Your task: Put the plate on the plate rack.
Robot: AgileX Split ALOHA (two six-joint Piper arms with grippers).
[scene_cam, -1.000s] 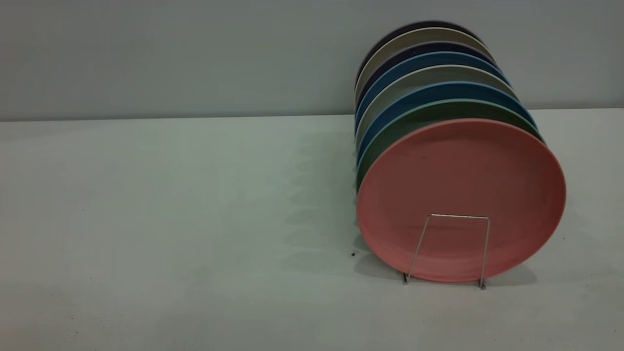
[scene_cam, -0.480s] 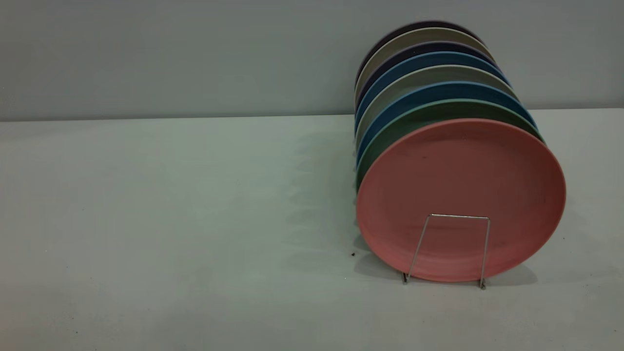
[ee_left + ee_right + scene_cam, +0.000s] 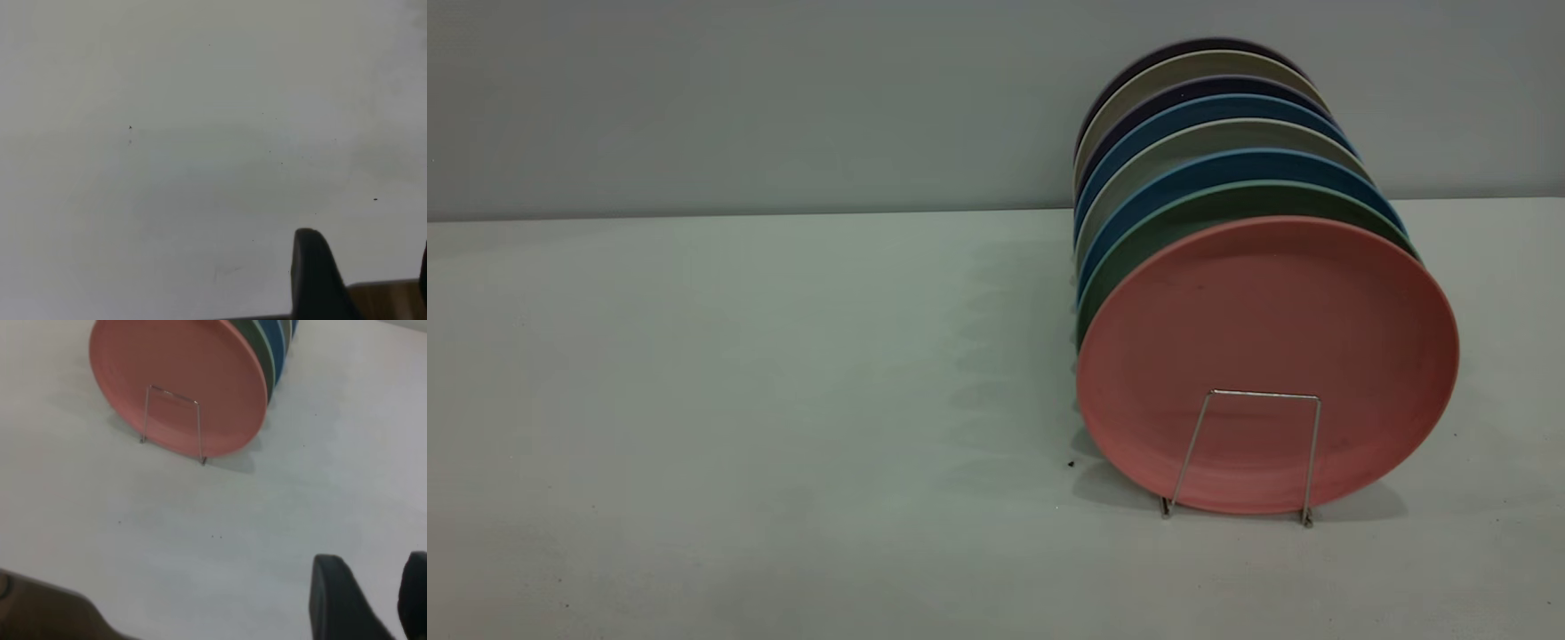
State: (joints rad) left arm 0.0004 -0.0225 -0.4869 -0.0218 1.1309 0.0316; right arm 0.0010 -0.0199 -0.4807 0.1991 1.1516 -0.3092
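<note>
Pale worktop (image 3: 738, 400): the plate (image 3: 1267, 364) stands upright in the plate rack (image 3: 1249, 453), front of the row. The right pincer (image 3: 380, 600) hangs well clear of the rack, slightly open and empty; left pincer (image 3: 363, 277), can't tell.

A pale table (image 3: 783, 400) meets a grey wall (image 3: 738, 98), and on it a row of upright plates stands: a pink plate foremost, then a green one, blue plates (image 3: 1129, 222), grey plates (image 3: 1129, 182) and dark ones behind.
</note>
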